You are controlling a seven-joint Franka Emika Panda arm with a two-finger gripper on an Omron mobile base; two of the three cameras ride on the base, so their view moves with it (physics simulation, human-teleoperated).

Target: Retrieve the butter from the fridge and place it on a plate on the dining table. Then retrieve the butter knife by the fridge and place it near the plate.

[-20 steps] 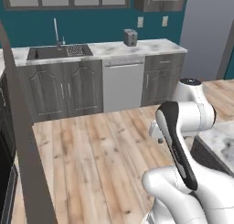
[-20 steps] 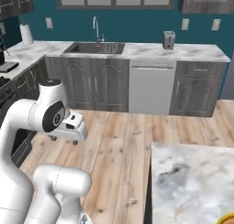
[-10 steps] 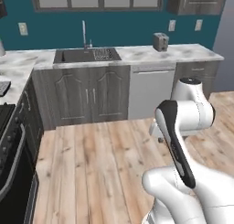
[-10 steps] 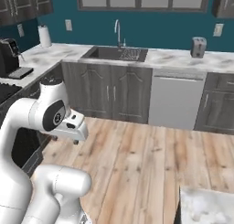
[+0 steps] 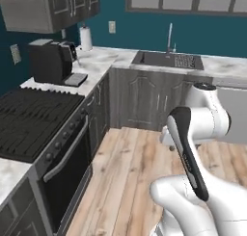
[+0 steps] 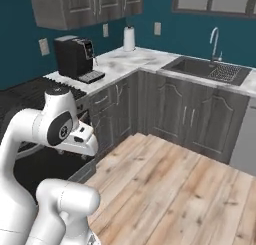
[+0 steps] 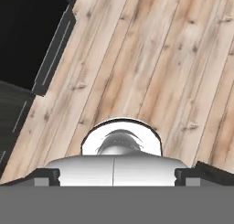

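The tool hung over the plank floor, its tips spread wide apart, gripping nothing. Beside the coffee machine lay the stove; butter could not be made out, perhaps elsewhere.

The 2 fingers stand spread wide with nothing clamped between them, pointing down at the pale wooden plank floor, close beside the black oven front with its long bar handle.
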